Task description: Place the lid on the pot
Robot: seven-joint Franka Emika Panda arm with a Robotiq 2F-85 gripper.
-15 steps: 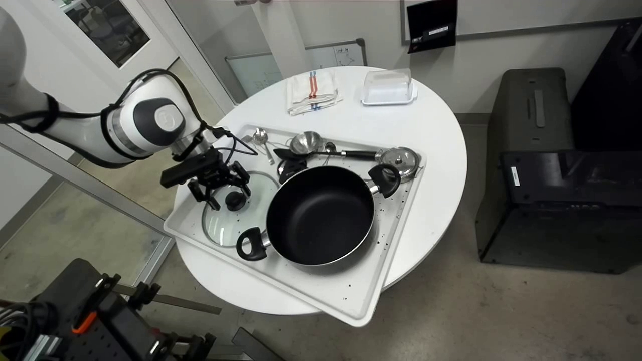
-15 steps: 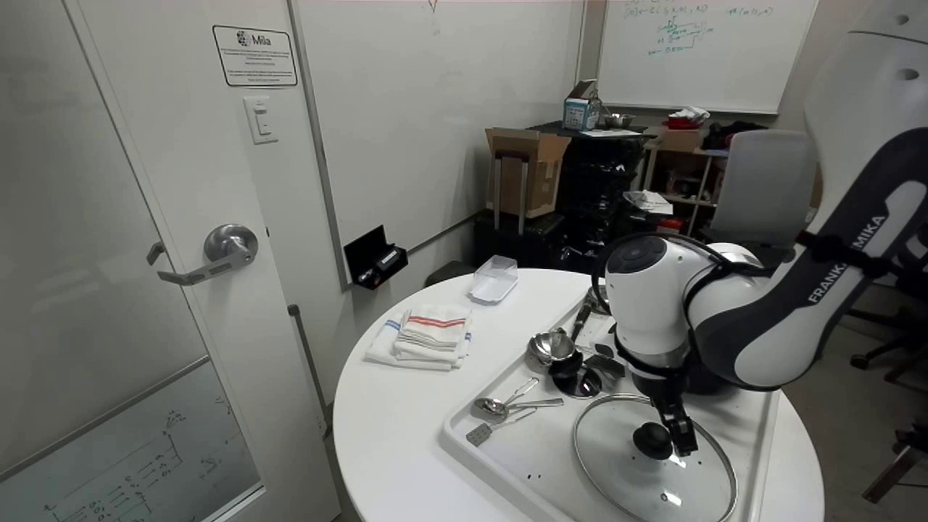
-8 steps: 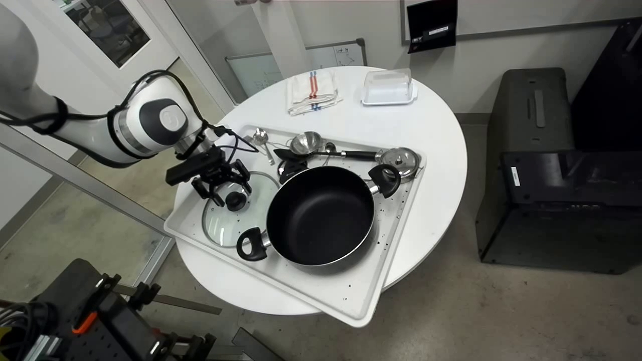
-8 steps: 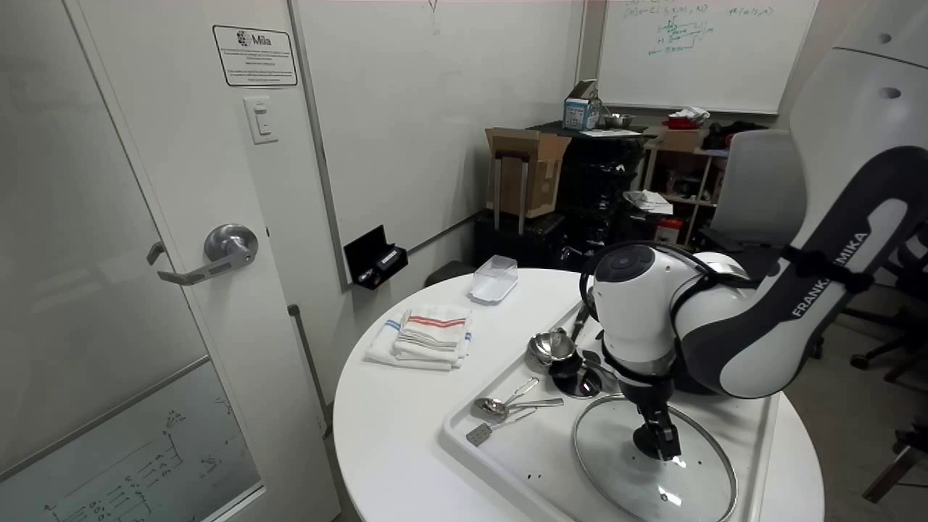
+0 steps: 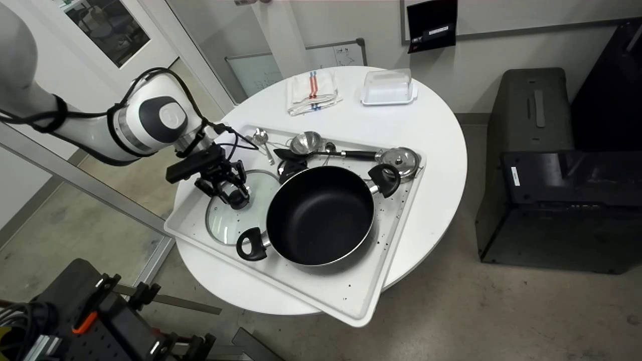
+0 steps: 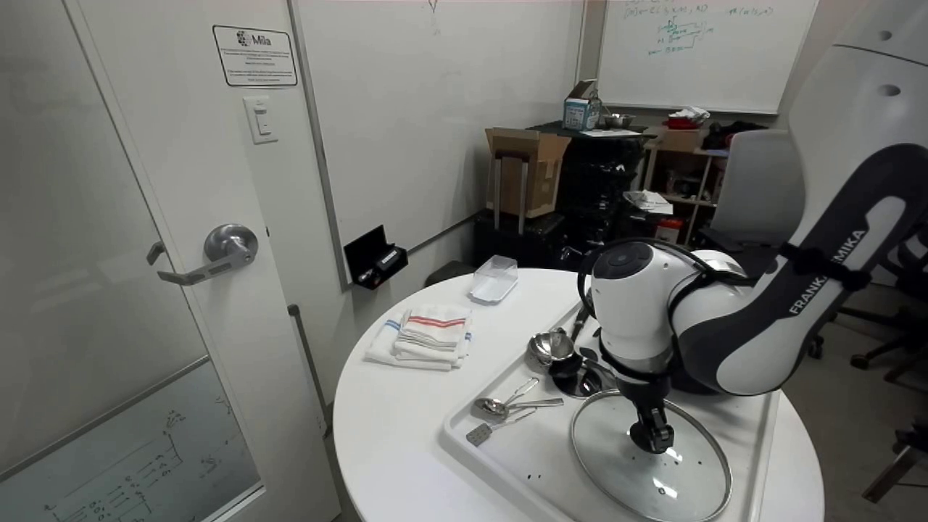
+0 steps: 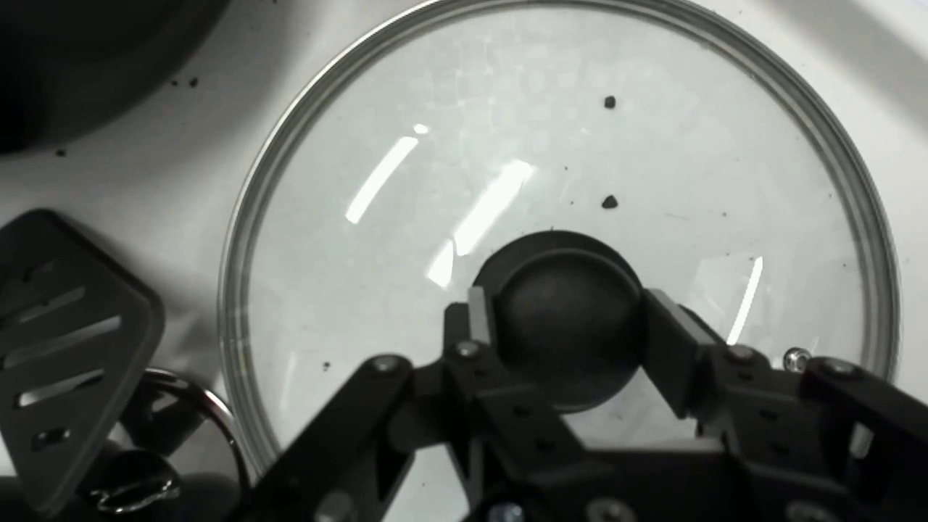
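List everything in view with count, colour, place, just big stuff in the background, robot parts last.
Table: one, white, under tray
Tray: one, white, on table
Pot: one, black, on tray
Lid: one, clear glass, beside pot
Slotted spatula: one, black, on tray
Metal bowl or ladle: one, silver, on tray
Small utensils: several, silver, on tray
Knobbed round piece: one, silvery, tray corner
Folded towels: count unclear, striped white, on table
Covered dish: one, clear, on table
Whiteboards: several, white, around room
Large carton: one, brown, background
Large cases: two or more, dark, beside table
Arm: one, white and black, above tray
Gripper: one, black, closed on lid's knob
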